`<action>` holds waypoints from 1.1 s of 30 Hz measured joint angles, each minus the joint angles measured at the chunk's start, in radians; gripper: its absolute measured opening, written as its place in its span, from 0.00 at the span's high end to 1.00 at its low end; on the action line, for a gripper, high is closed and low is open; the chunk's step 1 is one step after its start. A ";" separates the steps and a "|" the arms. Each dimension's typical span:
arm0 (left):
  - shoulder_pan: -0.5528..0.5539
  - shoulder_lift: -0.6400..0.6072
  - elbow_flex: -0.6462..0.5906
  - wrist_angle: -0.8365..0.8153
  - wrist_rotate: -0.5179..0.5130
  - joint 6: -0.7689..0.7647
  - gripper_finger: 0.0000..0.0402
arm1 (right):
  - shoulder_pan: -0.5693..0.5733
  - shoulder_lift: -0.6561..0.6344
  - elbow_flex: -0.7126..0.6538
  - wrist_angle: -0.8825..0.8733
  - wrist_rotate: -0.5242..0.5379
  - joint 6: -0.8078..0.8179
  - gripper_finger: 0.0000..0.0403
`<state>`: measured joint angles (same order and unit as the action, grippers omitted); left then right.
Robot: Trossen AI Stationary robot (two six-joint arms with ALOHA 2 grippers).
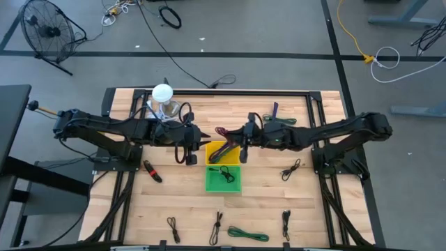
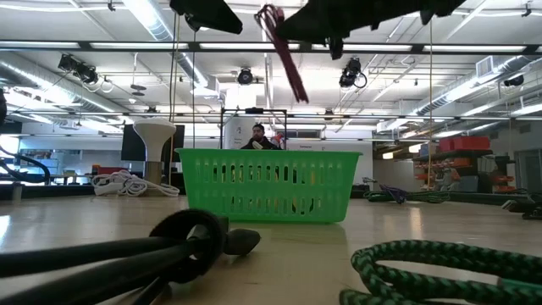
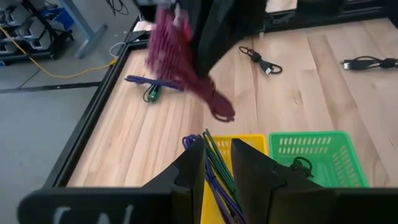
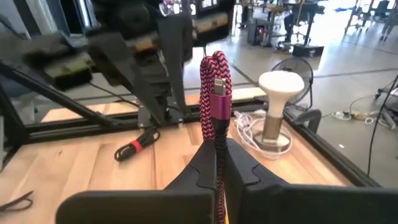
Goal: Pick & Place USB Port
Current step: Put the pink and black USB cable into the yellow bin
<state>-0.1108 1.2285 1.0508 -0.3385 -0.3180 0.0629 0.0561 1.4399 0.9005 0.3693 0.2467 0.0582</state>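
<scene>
Two small plastic baskets sit touching at the middle of the light wooden slatted table. The yellow basket holds a bundle of purple and green cables, which lean up over its rim; the green slotted basket, on the side nearer the table's front edge, holds a coiled black cable.

The right end effector hovers above the yellow basket, its fingers pinched tight on a magenta-and-black braided USB cable. The folded cable stands up from between the fingertips and, in the low view, hangs in the air well above the baskets, touching neither.

The left end effector hangs just beside the yellow basket on its left side, fingers narrowly parted with nothing between them.

Other loose cables lie scattered on the table, and a white mushroom-shaped lamp stands near the back edge
</scene>
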 joint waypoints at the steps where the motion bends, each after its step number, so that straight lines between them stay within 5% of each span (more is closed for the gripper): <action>1: 0.000 0.000 0.000 -0.001 0.000 0.000 0.79 | -0.003 0.015 0.000 0.013 -0.008 0.007 1.00; 11: 0.000 0.000 0.000 -0.005 0.000 0.000 0.79 | -0.064 0.111 0.000 0.001 -0.141 0.118 1.00; 33: 0.000 0.000 0.000 -0.012 0.000 0.000 0.79 | -0.052 0.193 0.001 -0.096 -0.157 0.196 1.00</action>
<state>-0.1104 1.2285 1.0508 -0.3504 -0.3176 0.0624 0.0036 1.6329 0.9012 0.2729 0.0897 0.2546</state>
